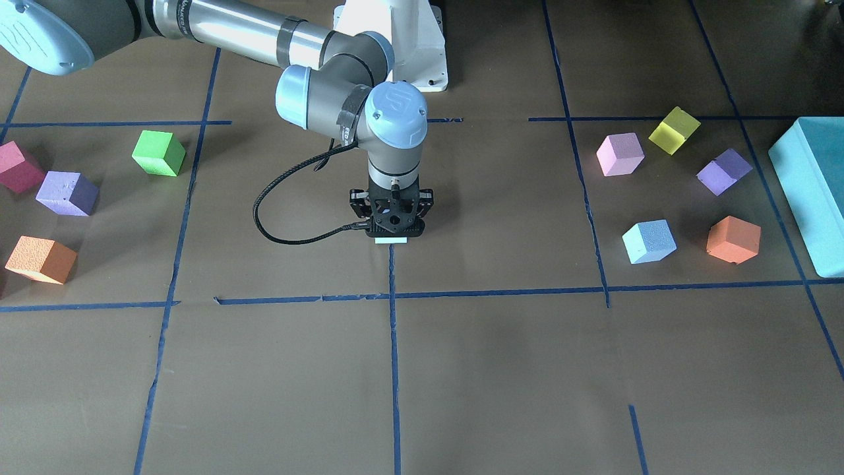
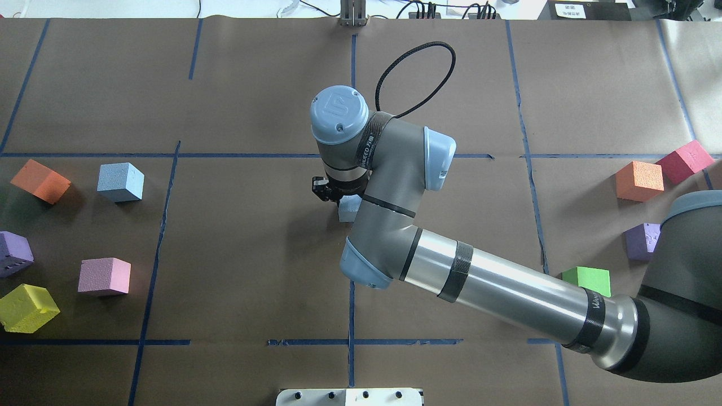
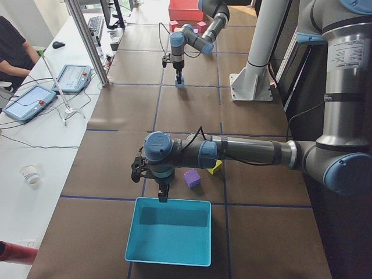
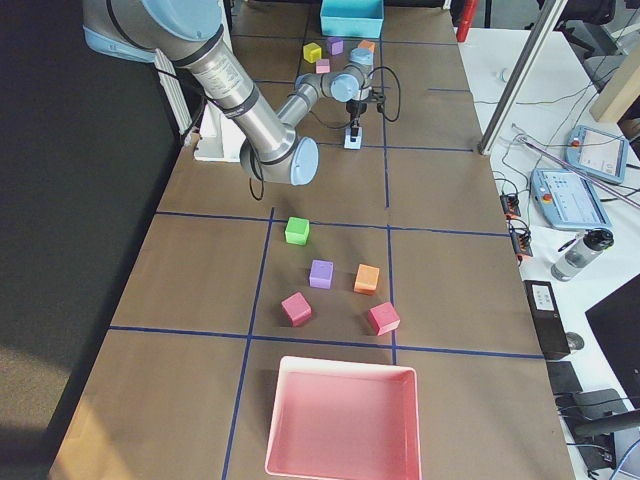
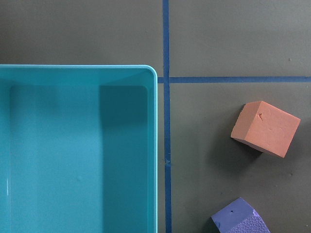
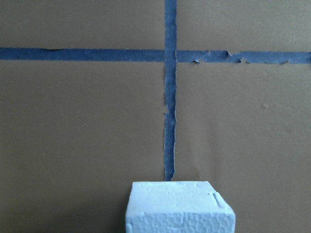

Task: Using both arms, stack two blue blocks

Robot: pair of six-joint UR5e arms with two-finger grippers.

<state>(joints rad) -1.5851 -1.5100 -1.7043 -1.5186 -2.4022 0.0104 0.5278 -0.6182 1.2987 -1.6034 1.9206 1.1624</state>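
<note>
blue block (image 6: pixel 180 206) mid-table, right jaws seemingly clamped on it; left jaws over teal box (image 5: pixel 77 155) rim, cannot tell.

Count of items on the table, all views checked. There are 2 blue blocks (image 1: pixel 649 241), 2 orange cubes (image 1: pixel 733 239), 2 purple cubes (image 1: pixel 724 171) and 2 magenta-red cubes (image 4: pixel 383 318). There is 1 pale pink cube (image 1: pixel 620 154), 1 green cube (image 1: pixel 159 153) and 1 yellow cube (image 1: pixel 674 130). Cube total is 11. Containers: 1 teal box (image 1: pixel 814 198), 1 pink tray (image 4: pixel 343 365). The arms (image 1: pixel 264 33) number 2.
</note>
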